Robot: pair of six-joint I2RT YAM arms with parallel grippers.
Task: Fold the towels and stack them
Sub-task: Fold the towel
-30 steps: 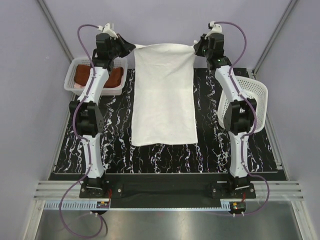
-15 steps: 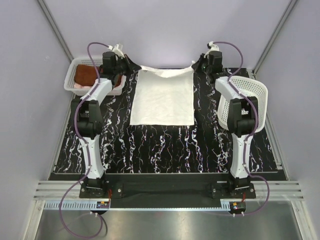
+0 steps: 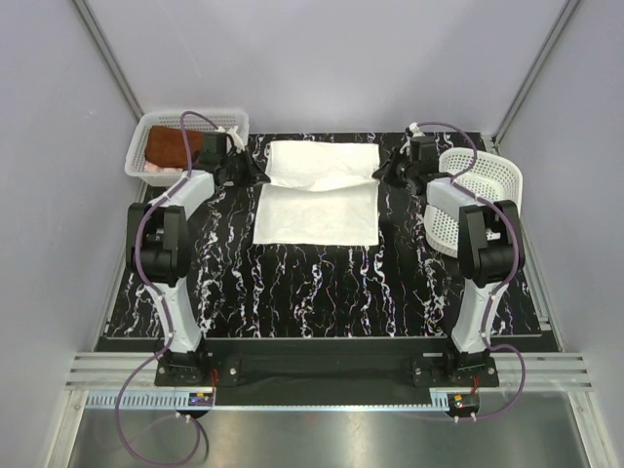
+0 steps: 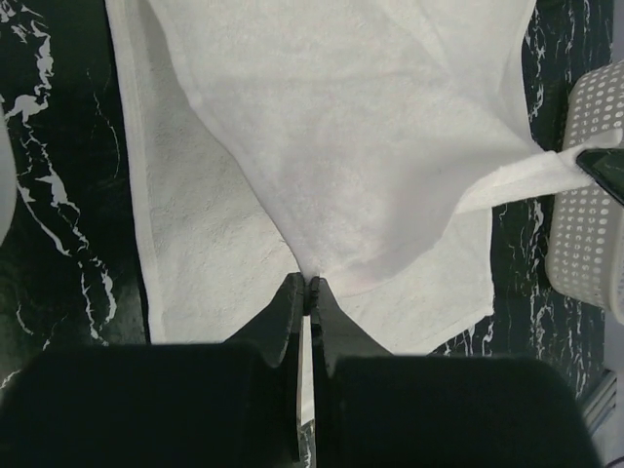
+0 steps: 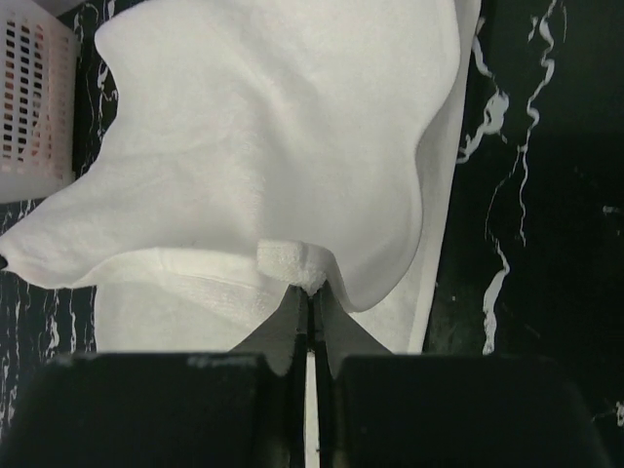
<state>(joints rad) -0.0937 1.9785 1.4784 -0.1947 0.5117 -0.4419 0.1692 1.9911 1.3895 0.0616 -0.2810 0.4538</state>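
On the black marbled table (image 3: 322, 292), the white towel (image 3: 317, 210) lay partly folded. Left jaws and right jaws each pinched a corner of its upper layer, at that layer's near edge.

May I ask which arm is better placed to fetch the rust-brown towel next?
Probably left: the rust-brown towel sits in the basket beside the left fingers; the right fingers are across the white towel.

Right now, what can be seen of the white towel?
The white towel is soft, nubbly terry cloth with a hemmed edge. Its near part lies flat on the black marbled table; its far part is doubled back over it, loose and billowed. The left gripper and right gripper are each shut on a corner of that upper layer.
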